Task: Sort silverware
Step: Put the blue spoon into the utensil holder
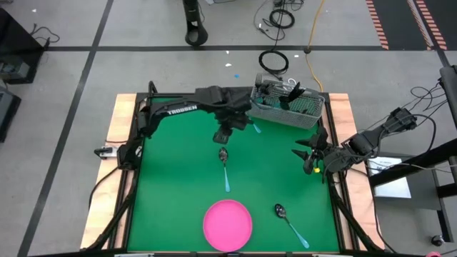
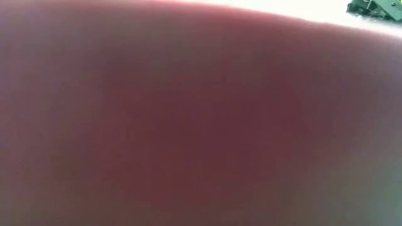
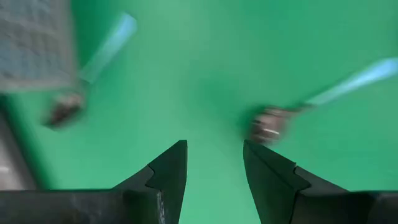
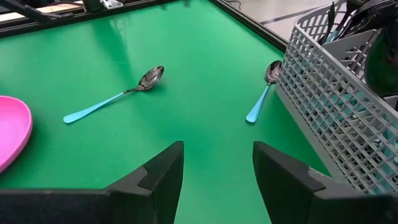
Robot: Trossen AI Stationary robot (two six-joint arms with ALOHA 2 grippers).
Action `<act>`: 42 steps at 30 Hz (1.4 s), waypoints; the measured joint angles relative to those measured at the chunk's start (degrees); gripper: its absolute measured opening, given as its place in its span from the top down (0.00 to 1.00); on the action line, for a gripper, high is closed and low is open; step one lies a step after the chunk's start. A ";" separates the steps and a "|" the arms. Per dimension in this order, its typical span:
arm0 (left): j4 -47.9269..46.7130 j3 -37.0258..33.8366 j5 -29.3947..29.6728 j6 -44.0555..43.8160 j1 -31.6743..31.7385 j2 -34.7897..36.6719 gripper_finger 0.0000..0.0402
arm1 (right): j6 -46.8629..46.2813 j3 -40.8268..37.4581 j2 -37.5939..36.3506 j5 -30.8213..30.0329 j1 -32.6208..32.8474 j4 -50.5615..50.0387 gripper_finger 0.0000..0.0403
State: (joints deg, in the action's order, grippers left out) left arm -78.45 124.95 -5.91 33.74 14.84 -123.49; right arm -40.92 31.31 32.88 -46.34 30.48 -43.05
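Beside the grey plastic lattice basket (image 4: 339,106), the spoons (image 4: 114,96) pair glossy dark metal bowls with matt light-blue handles; the green mat (image 4: 205,68) looks smooth, the pink plate (image 4: 11,134) glossy.

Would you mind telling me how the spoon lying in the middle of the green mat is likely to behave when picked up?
The spoon looks rigid, so it probably won't flex. Its thin handle lies flat on the mat, so pinching it may be fiddly. The shiny bowl looks slippery and heavier, so it might tilt bowl-down.

High view looks straight down on the whole green surface (image 1: 178,178). Low view sits pressed against something pink, blurred. Left wrist view looks down on it from close above, right wrist view low across it, sharing one spoon (image 4: 112,93) and the basket (image 4: 336,106).
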 joint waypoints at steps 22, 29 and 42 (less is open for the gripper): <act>31.16 -0.85 0.44 9.04 4.68 -16.92 0.60 | 0.06 0.00 0.48 -2.64 0.00 -0.06 0.55; 23.23 4.23 -3.45 8.67 4.12 -16.91 0.60 | -1.26 0.00 1.27 -0.53 -0.09 0.14 0.55; 0.67 8.01 -0.60 3.77 -4.48 -13.46 0.60 | -2.70 0.02 9.68 15.18 -0.11 10.34 0.55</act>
State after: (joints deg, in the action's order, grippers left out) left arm -77.77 132.97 -6.51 37.51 10.36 -136.94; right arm -43.62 31.33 42.57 -31.16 30.37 -32.70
